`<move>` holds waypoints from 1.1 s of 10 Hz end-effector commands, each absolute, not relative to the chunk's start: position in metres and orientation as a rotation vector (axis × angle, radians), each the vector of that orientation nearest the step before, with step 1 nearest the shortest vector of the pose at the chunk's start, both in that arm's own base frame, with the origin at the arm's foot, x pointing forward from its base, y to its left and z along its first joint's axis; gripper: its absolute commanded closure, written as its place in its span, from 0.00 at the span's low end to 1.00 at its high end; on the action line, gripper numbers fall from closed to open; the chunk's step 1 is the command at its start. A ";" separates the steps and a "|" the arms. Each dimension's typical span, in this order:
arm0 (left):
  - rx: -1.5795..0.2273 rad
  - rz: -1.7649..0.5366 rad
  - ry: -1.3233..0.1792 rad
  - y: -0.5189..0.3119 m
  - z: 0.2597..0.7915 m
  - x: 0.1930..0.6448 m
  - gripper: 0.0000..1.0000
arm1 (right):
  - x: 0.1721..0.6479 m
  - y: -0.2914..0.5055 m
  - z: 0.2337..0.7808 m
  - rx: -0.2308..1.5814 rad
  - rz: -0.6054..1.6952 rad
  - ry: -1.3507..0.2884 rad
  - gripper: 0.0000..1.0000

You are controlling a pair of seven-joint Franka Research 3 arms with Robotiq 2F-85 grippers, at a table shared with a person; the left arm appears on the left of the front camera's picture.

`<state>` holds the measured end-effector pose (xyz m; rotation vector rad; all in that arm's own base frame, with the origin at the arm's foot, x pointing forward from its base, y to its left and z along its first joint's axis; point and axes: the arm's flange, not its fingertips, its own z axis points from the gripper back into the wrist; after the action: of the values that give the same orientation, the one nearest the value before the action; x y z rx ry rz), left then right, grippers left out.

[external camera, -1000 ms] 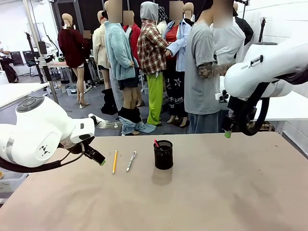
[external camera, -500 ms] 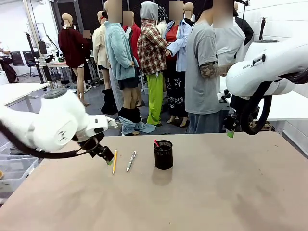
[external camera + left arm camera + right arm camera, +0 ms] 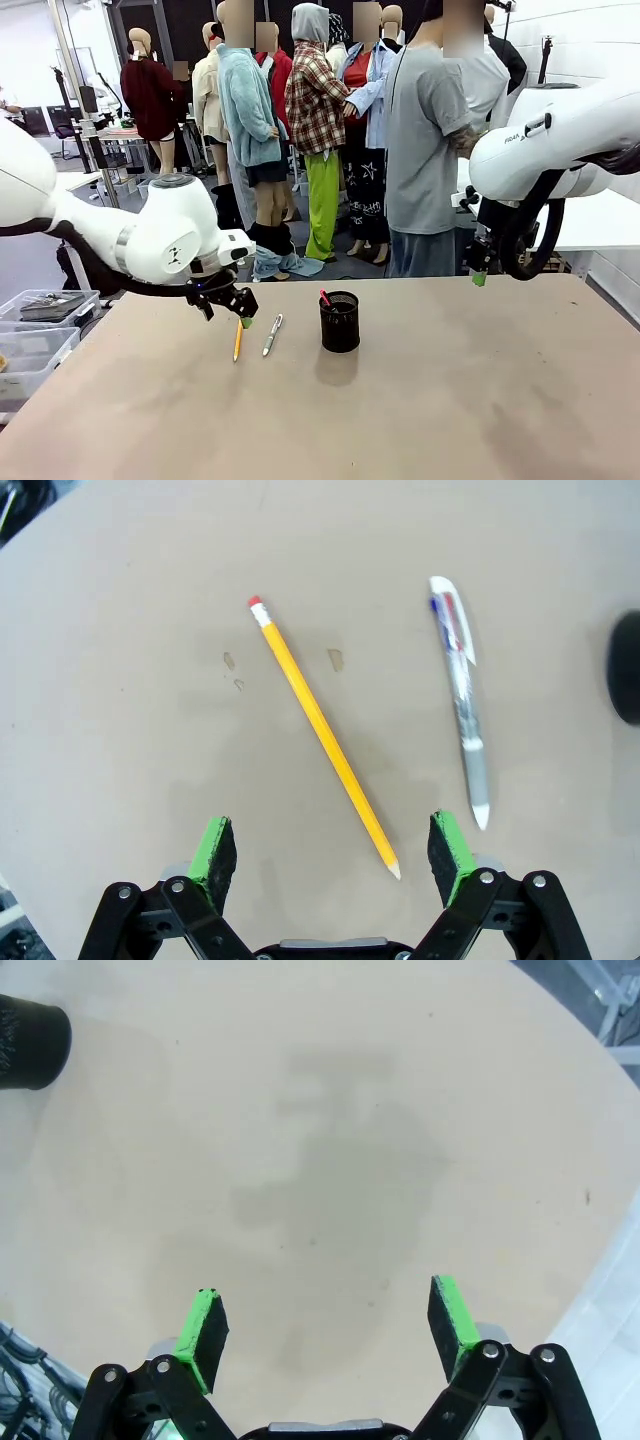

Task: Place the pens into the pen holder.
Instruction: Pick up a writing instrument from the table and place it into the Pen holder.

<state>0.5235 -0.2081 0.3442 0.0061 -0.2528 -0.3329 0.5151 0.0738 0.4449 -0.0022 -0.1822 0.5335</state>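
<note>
- Presently we list the left hand (image 3: 232, 312): low over the worktop (image 3: 450, 400), just above the pencil (image 3: 238, 338), fingers spread wide, nothing in them.
- Right hand (image 3: 477, 279): hanging at the far right edge of the worktop, also spread and empty.
- Pens: the pencil and the silver-white pen (image 3: 272, 335) lie flat, near each other but apart, left of the pen holder (image 3: 339, 322). The red-ended pen (image 3: 324, 297) stands inside the holder, its red end above the rim.
- Risk, as we judge it: the pencil runs slantwise between the pads (image 3: 213, 845) with just its sharpened end in the gap, so closing here could pinch it off-centre and let it swing or slip.
- Risk: the silver-white pen's tip lies just beside one pad, which could land on it or drag it along.
- Risk: a tilted pencil could strike the holder's rim or the pen inside and tip the cup.
- Left wrist view gives us the pencil's eraser (image 3: 256, 602), its slant and the pen's print, all too small to read in the front view.
- Front view gives us the hand's height and the holder's contents; both wrist views cut the holder off at their edges.
</note>
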 end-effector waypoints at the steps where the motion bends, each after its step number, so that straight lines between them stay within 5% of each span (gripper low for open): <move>1: 0.046 -0.272 -0.203 -0.225 0.335 0.542 0.00 | 0.517 0.074 0.443 0.006 0.528 -0.188 0.00; 9: 0.097 -0.206 -0.107 -0.220 0.299 0.571 0.00 | 0.517 0.074 0.443 0.006 0.528 -0.188 0.00; 11: 0.098 -0.225 -0.124 -0.219 0.299 0.570 0.31 | 0.517 0.074 0.443 0.006 0.528 -0.188 0.00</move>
<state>0.5661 -0.2183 0.2994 0.0569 -0.1116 -0.2314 0.5152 0.0738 0.4447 -0.0021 -0.1818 0.5335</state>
